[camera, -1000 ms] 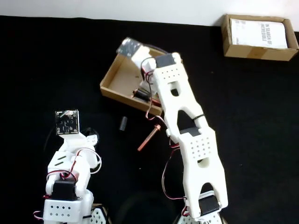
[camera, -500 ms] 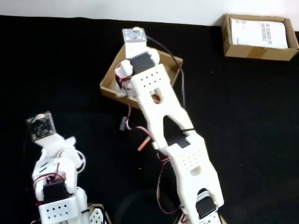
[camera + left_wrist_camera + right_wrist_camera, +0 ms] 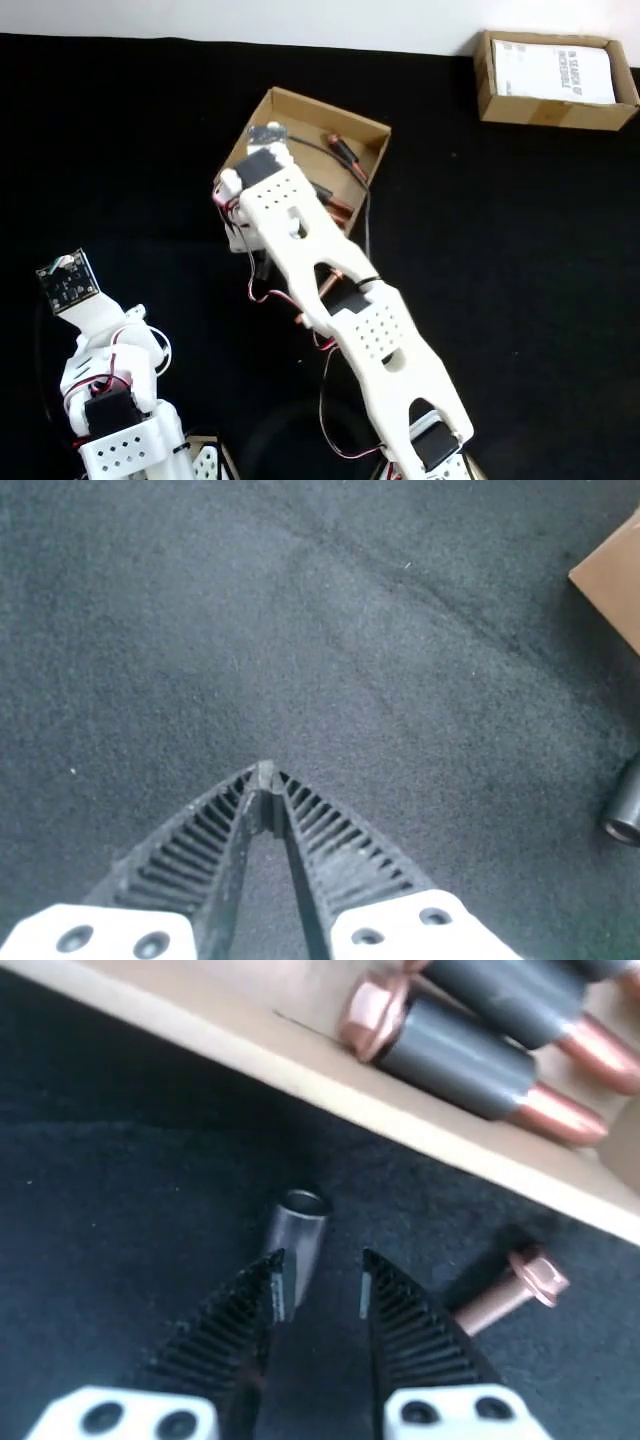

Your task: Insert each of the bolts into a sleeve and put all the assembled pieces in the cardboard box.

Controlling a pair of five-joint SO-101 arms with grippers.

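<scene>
The right arm [image 3: 340, 300] is stretched toward the near-left wall of the cardboard box [image 3: 330, 108]. The right gripper [image 3: 320, 1265] is held spread over a loose sleeve [image 3: 300, 1222] on the cloth [image 3: 100, 1210], with a bare bolt [image 3: 510, 1295] to its right. The left gripper [image 3: 265, 780] is pressed together over cloth at the near left. Sleeved bolts [image 3: 460, 1055] are held in the box.

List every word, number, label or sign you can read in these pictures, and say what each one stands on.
On the white sheet in the small box at the table's far edge: dark printed lines, too small to read.
On the cardboard box, sleeve and loose bolt: no text visible.
</scene>
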